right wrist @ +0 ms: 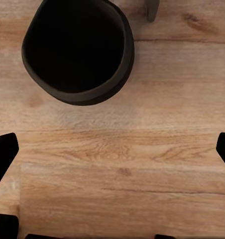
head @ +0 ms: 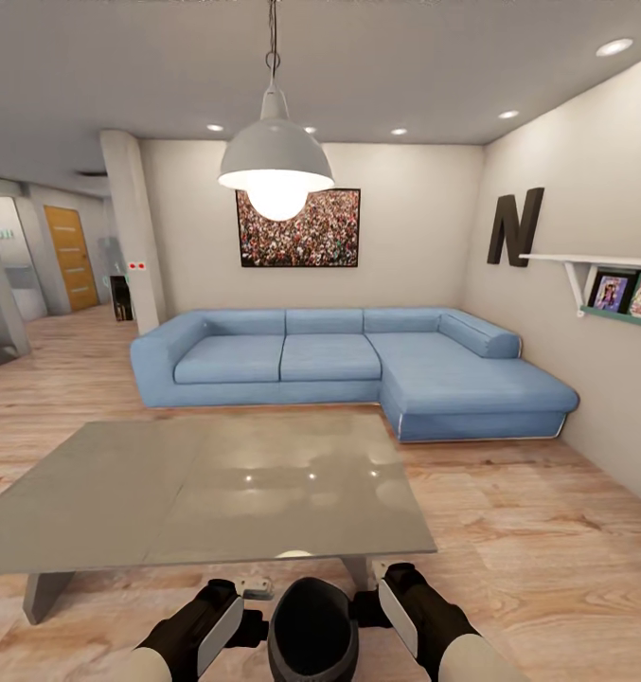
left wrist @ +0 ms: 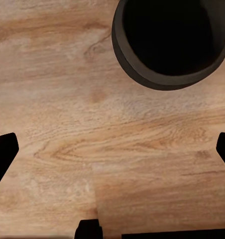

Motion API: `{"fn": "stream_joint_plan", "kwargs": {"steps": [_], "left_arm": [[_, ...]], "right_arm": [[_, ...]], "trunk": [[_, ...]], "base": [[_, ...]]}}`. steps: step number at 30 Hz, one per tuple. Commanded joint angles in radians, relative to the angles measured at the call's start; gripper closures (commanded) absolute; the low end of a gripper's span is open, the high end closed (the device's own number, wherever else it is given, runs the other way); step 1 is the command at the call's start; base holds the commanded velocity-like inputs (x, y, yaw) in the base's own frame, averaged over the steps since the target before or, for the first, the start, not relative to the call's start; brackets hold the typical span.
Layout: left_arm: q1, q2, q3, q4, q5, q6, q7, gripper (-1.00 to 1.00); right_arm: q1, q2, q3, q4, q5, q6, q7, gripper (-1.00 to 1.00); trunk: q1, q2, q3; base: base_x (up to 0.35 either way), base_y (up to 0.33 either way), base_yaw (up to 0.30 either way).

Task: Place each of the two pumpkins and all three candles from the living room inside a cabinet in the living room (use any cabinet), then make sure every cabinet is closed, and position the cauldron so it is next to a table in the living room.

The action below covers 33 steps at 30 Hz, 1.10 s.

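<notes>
Blue sofa (head: 358,365) against the far wall. Grey table (head: 206,493) in front of the robot. Black cauldron (head: 312,630) on the wood floor (head: 528,559), just beside the table's near edge, between both arms. Left gripper (left wrist: 112,149) and right gripper (right wrist: 112,149) both spread wide, holding nothing. Cauldron looks rigid and weighty; thick rim is the likely grip.

Note that the cauldron (head: 312,630) is cut off by the head view's lower edge. Both wrist views crop its rim. The framed pictures (head: 629,293) on the shelf are too small for you to read.
</notes>
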Motion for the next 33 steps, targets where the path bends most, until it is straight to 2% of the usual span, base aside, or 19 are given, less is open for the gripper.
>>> {"fn": "stream_joint_plan", "kwargs": {"steps": [1, 10, 33], "left_arm": [[-0.001, 0.001, -0.007, -0.002, 0.011, 0.003, 0.009, -1.00], [-0.001, 0.000, -0.007, -0.001, 0.012, 0.003, 0.009, -1.00], [-0.001, -0.001, -0.010, -0.001, 0.011, 0.001, 0.013, -1.00]], "right_arm": [[-0.001, 0.000, 0.008, -0.002, -0.011, 0.004, -0.008, -1.00], [-0.001, 0.001, 0.009, -0.028, -0.011, 0.009, -0.009, -1.00], [-0.001, 0.002, 0.009, -0.033, -0.012, 0.013, -0.008, -1.00]], "trunk": [[-0.004, 0.007, 0.002], [-0.039, 0.070, 0.026], [-0.127, 0.231, 0.062]], "base": [[-0.037, 0.000, 0.000], [-0.010, 0.000, 0.000], [0.000, 0.000, 0.000]]}}
